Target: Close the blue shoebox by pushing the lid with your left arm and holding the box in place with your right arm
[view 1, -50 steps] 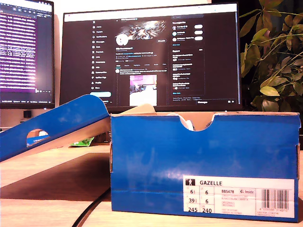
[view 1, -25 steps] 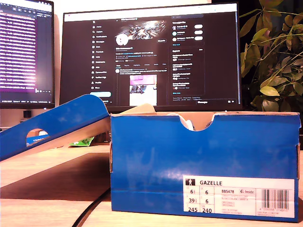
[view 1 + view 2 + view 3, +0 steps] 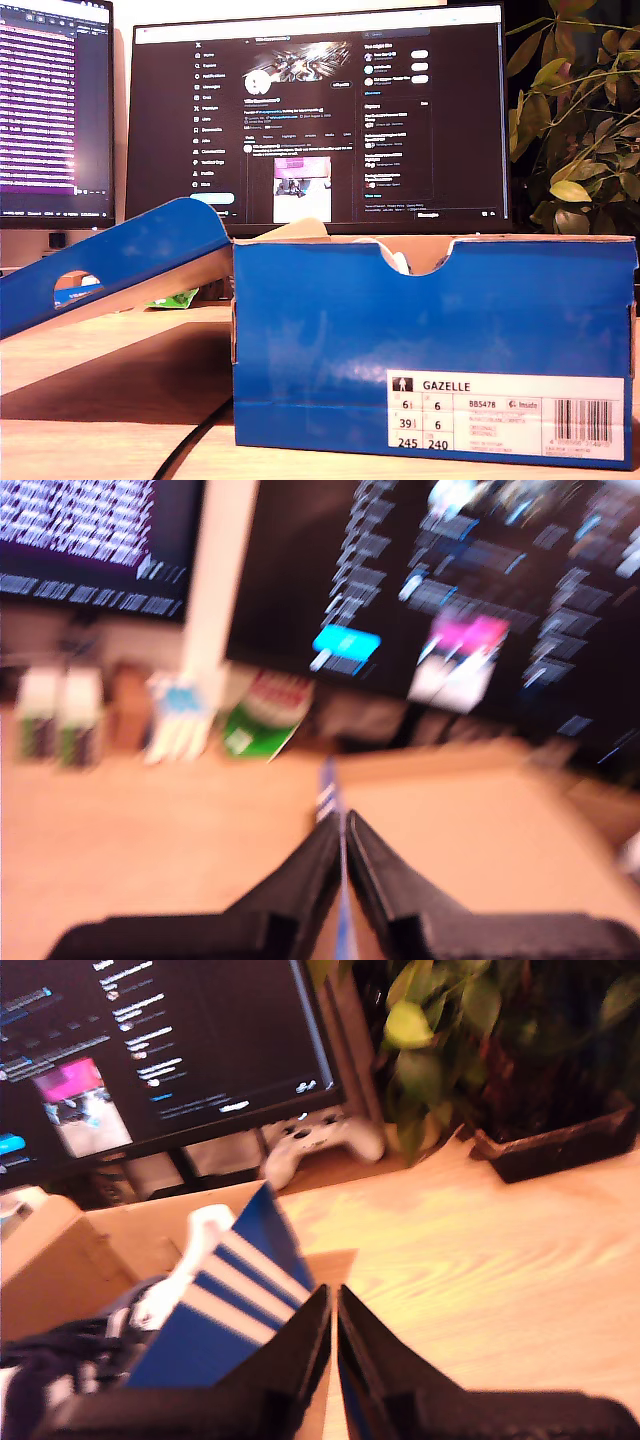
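The blue shoebox (image 3: 330,330) stands on the wooden desk, filling the middle and right of the exterior view. Its lid (image 3: 130,250) is open and slopes down toward the exterior view's left. Neither arm shows in the exterior view. In the blurred first wrist view, my first gripper (image 3: 342,825) is shut on the lid's thin blue edge (image 3: 326,790), with the lid's brown inside (image 3: 470,840) beside it. My second gripper (image 3: 333,1295) is shut on the box's wall, next to a blue white-striped flap (image 3: 235,1290). A shoe (image 3: 160,1300) lies inside the box.
Two lit monitors (image 3: 320,110) (image 3: 55,100) stand behind the box. A leafy plant (image 3: 580,120) is at the exterior view's right, its dark planter (image 3: 560,1145) on the desk. A white game controller (image 3: 320,1140) lies under the monitor. A black cable (image 3: 190,445) runs along the desk front.
The lid's raised end has crept slightly toward the exterior view's left. The box has not moved. The monitor's page has not scrolled.
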Available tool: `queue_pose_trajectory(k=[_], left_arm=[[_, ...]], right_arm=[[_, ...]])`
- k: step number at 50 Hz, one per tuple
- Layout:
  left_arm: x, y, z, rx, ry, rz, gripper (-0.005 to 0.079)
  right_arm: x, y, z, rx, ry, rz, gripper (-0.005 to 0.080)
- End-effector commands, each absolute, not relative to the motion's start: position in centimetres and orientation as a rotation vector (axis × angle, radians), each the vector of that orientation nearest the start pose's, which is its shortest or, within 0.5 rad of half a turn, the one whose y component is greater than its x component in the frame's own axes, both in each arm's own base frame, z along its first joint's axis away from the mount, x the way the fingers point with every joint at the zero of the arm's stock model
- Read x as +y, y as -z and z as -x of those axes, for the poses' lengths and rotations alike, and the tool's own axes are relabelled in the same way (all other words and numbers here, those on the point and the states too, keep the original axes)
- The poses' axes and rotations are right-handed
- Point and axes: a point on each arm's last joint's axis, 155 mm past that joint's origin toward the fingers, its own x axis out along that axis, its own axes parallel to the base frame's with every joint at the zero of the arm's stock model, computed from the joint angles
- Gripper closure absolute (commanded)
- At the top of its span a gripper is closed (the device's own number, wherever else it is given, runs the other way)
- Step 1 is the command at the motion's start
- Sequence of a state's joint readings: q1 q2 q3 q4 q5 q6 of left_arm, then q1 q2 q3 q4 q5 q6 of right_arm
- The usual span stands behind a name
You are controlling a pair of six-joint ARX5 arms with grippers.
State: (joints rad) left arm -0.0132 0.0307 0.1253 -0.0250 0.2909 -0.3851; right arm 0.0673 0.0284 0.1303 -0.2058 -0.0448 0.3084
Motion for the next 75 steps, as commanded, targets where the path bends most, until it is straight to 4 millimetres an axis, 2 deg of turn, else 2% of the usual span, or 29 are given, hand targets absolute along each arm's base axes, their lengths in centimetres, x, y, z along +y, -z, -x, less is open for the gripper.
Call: queue_pose_trajectory(k=[1, 6, 12, 29, 45, 56, 64, 75], left_arm=[[-6.1, -20.5, -24.0, 0.038, 0.331, 0.394, 0.0762], [-6.4, -19.6, -24.5, 0.096, 0.336, 0.405, 0.0762], [-6.8, -18.3, -25.2, 0.179, 0.342, 0.417, 0.0762], [-7.1, -14.9, -27.1, 0.382, 0.345, 0.456, 0.0762], [-6.1, -12.1, -29.7, 0.559, 0.318, 0.459, 0.0762], [-5.5, -9.1, -31.2, 0.699, 0.311, 0.521, 0.0762], [-5.8, -6.6, -31.5, 0.804, 0.324, 0.565, 0.0762], [-7.6, -4.1, -31.0, 0.931, 0.411, 0.664, 0.0762]], right_arm=[[2.7, -19.3, -24.0, 0.087, -0.114, -0.313, 0.0763], [3.2, -19.9, -23.9, 0.116, -0.136, -0.314, 0.0763], [4.0, -19.5, -24.4, 0.177, -0.171, -0.317, 0.0763], [5.8, -15.9, -26.1, 0.396, -0.223, -0.334, 0.0763], [7.8, -13.8, -28.0, 0.514, -0.312, -0.363, 0.0763], [8.8, -11.5, -28.7, 0.597, -0.346, -0.383, 0.0763], [9.3, -11.1, -29.4, 0.604, -0.371, -0.395, 0.0763], [10.1, -10.7, -29.9, 0.617, -0.408, -0.43, 0.0763]])
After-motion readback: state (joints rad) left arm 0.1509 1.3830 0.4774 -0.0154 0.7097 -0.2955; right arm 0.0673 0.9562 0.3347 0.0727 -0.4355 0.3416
